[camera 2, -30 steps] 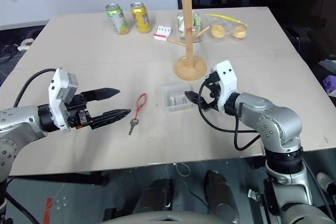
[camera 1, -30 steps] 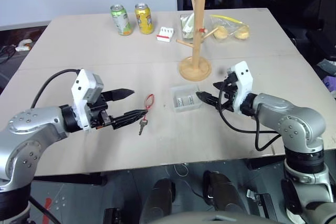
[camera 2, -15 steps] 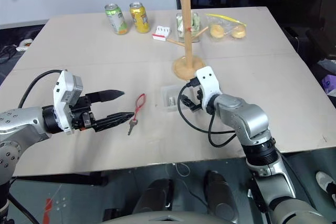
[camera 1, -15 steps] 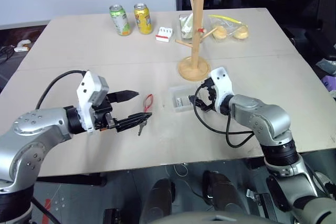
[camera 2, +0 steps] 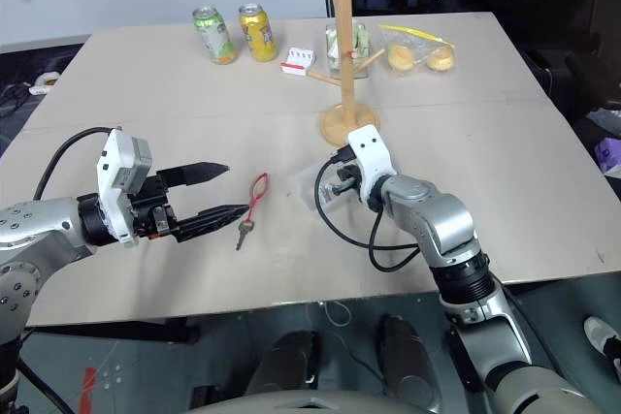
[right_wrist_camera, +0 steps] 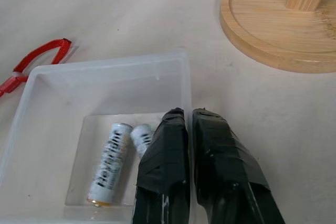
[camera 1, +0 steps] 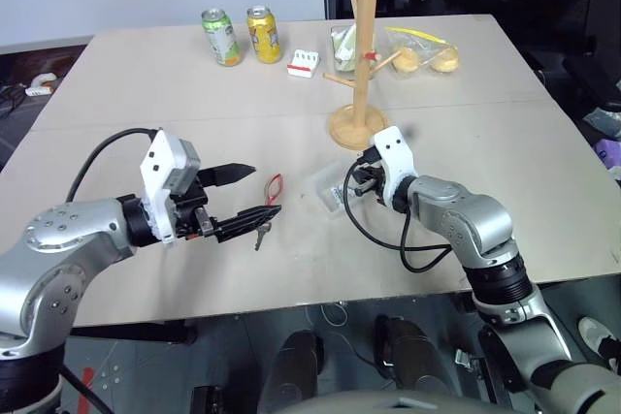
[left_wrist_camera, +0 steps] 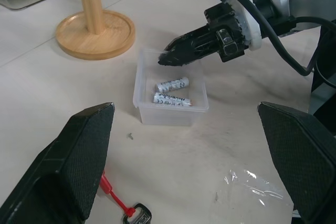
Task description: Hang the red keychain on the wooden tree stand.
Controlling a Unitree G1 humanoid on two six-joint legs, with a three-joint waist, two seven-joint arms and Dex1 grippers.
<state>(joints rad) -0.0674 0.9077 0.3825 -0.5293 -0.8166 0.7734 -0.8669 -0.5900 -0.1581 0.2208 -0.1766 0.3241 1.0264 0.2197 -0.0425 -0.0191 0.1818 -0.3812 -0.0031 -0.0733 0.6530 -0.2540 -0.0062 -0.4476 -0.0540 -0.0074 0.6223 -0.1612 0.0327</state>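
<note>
Barely begun: red keychain [camera 1: 269, 203] lying flat well short of the tree stand [camera 1: 362, 55], unhung, left gripper [camera 1: 245, 195] spread wide beside it, right gripper [right_wrist_camera: 190, 129] pinched together over the battery tray [right_wrist_camera: 105, 77] nearer that stand.

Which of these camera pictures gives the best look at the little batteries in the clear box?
The right wrist view: the batteries lie close up in the clear box. The left wrist view shows both, smaller. In the head views the right gripper largely covers the box.
</note>
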